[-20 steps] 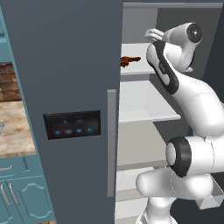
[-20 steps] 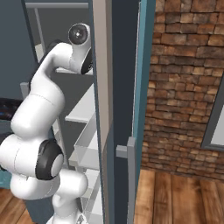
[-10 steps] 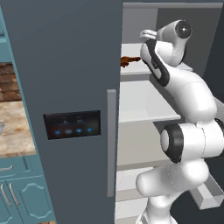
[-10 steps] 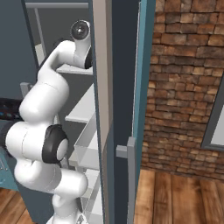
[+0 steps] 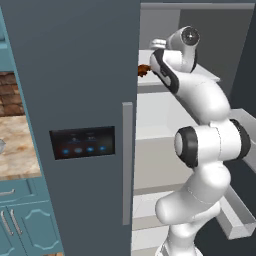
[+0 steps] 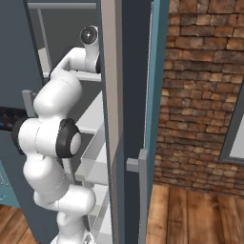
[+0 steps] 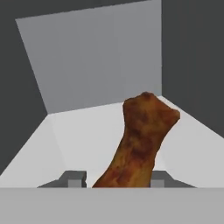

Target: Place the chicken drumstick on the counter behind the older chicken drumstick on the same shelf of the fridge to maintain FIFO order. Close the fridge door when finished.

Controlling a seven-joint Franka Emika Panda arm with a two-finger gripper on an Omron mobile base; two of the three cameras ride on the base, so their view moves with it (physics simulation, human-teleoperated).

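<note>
The gripper point(image 7: 116, 181) clamps the chicken drumstick point(image 7: 140, 140) between its fingertips point(image 7: 74, 178), bone end pointing deeper into the fridge point(image 5: 75, 75). It hangs just above the shelf point(image 7: 87, 131), toward that shelf's back wall. Over the last second the arm's upper links have swung further toward the shelf while the drumstick end stayed near the shelf's left edge point(image 5: 144, 70). Judging by this, placement is close; the fridge door point(image 6: 131, 95) stands open.

two chicken drumsticks were in sight. the fridge point(image 5: 90, 100) had two doors: one with a lit panel, and one fridge door point(image 6: 136, 119) swung open. one gripper point(image 7: 117, 180) showed two finger tips.
</note>
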